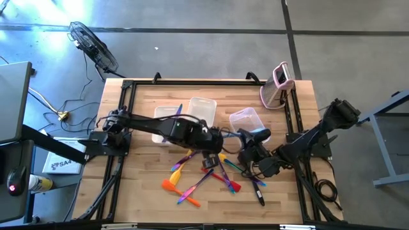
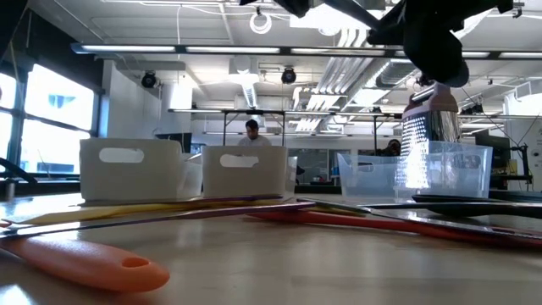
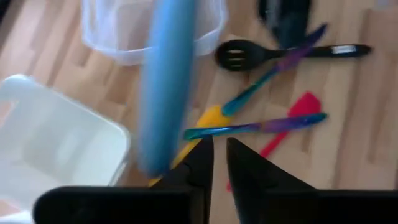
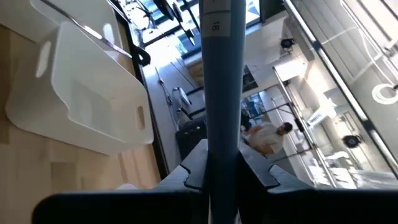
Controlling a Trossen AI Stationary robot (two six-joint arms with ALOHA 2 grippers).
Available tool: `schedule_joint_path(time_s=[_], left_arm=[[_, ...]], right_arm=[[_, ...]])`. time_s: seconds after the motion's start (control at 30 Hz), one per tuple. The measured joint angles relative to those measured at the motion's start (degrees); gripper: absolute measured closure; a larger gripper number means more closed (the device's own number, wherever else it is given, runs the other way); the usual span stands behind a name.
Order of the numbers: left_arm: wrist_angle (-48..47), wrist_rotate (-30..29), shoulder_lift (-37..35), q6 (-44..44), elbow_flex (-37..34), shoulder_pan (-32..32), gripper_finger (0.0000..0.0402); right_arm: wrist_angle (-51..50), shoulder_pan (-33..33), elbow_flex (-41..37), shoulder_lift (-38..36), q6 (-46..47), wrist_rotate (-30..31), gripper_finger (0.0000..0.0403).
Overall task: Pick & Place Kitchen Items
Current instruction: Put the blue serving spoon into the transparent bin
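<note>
A light blue utensil is lifted clear of the table, with my right gripper shut on its handle just right of the table's middle. In the left wrist view the blue handle passes close beside my left gripper. That gripper hovers over the middle of the table, its fingers slightly open with nothing between them; whether it touches the handle I cannot tell. Several more utensils lie loose on the wood below: a black slotted spoon, a red spatula and an orange one. My right gripper pinches the light blue utensil's handle between its two fingers. The gripper comes in level from the table's right side. The handle runs straight out ahead along the fingers, and its far end leaves the wrist view. The utensil is clear of the table.
Two white tubs and a clear one stand along the far half of the table. An upright pink-and-white gadget stands at the far right corner. Black frame rails run along the table's sides. People show in the room beyond.
</note>
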Motion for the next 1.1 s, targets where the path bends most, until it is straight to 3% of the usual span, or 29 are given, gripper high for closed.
schedule_joint_path(time_s=[0.23,0.4,0.6,0.87,0.97,1.1], left_arm=[[-4.96,-0.2,-0.01,-2.05,0.04,-1.02,0.036],[-11.2,-3.28,-0.01,-5.17,0.04,-3.15,0.036],[-15.93,-8.18,-0.04,-9.87,0.04,-6.25,0.0359],[-18.59,-12.29,-0.08,-14.08,0.04,-11.85,0.0359],[-18.5,-14.17,-0.08,-15.26,0.04,-13.6,0.0359],[-18.51,-15.87,-0.08,-16.42,0.04,-15.08,0.0359]], right_arm=[[-0.42,0.25,-0.04,-0.81,0.34,2.07,0.0367],[-0.41,1.83,-0.07,-5.42,6.55,3.3,0.0367],[-5.21,3.94,-0.07,-15.26,23.96,-8.15,0.0367],[-36.07,-0.6,-0.45,-28.98,63.37,-23.4,0.0367],[-38.84,-4.41,-2.12,-31.65,70.4,-27.36,0.0367],[-34.39,-11.5,-4.7,-32.74,69.91,-34.4,0.0367]])
